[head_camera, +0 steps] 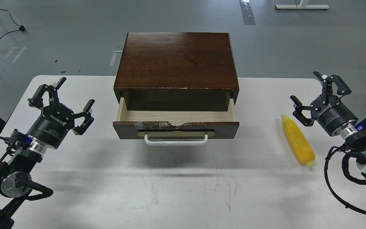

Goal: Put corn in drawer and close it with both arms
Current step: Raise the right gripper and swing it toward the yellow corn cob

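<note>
Standing at the very first step: bright yellow tapered corn cob (pixel 297 139) not yet picked up, lying on the white table (pixel 183 190) at the right, pointed tip toward the far side, well apart from the dark brown wooden drawer (pixel 176 122). Pulled out toward the near side already, with pale wood bare inside, white bar handle (pixel 175 140) on its beige oval plate facing near, chipped and taped along the top edge of the front. Sitting in a dark brown wooden cabinet (pixel 176 60) at table centre.

Hovering just right of the cob's far tip: right end effector (pixel 319 95), fingers spread wide, holding nothing. Hanging at the left, well apart from the drawer: left end effector (pixel 63 101), likewise spread wide and empty.

Calling next, by judgement, for the right end effector to come down over the middle of the cob, fingers straddling its width, then close, lift, and carry left over the drawer's front edge into the pale interior. Needing care with the glossy, tapered surface, likely to slip if gripped near the tip. Closing with both arms only after that.
</note>
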Controlling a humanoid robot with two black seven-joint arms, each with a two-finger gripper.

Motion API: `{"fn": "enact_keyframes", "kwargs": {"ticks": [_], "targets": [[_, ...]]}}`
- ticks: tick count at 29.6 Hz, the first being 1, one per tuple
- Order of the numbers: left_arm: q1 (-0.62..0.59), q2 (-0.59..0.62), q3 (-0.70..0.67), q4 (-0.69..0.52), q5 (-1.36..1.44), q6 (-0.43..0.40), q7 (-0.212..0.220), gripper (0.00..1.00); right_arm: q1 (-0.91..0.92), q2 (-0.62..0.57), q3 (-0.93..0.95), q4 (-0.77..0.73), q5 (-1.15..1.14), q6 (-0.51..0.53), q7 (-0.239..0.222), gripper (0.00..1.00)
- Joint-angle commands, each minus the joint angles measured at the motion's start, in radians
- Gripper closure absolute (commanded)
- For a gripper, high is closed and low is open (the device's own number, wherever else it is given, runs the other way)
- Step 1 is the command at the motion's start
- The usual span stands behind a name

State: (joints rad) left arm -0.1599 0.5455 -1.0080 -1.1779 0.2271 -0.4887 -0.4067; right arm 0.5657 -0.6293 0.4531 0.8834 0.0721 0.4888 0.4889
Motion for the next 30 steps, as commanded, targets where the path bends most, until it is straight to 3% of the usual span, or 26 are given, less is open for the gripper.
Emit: {"fn": "enact_keyframes", "kwargs": {"ticks": [1,17,19,23,30], "targets": [[0.002,0.002,0.0,0.003,-0.002,0.0,-0.006,0.01,0.0,0.02,-0.005,-0.004,0.0,0.0,0.0,0.0],[-0.072,0.06,0.003,0.064,-0.003,0.0,0.0,0.01,0.011,0.063,0.022,-0.081,0.0,0.0,0.0,0.0],[-0.078,0.067,0.0,0.081,-0.005,0.0,-0.003,0.01,0.014,0.082,0.003,-0.181,0.0,0.0,0.0,0.0],[-0.081,0.062,0.011,0.081,-0.009,0.0,0.003,0.01,0.019,0.089,0.001,-0.143,0.0,0.0,0.0,0.0],[-0.07,0.059,0.006,0.075,-0.005,0.0,-0.018,0.01,0.075,-0.072,-0.037,-0.052,-0.079,0.0,0.0,0.0]]}}
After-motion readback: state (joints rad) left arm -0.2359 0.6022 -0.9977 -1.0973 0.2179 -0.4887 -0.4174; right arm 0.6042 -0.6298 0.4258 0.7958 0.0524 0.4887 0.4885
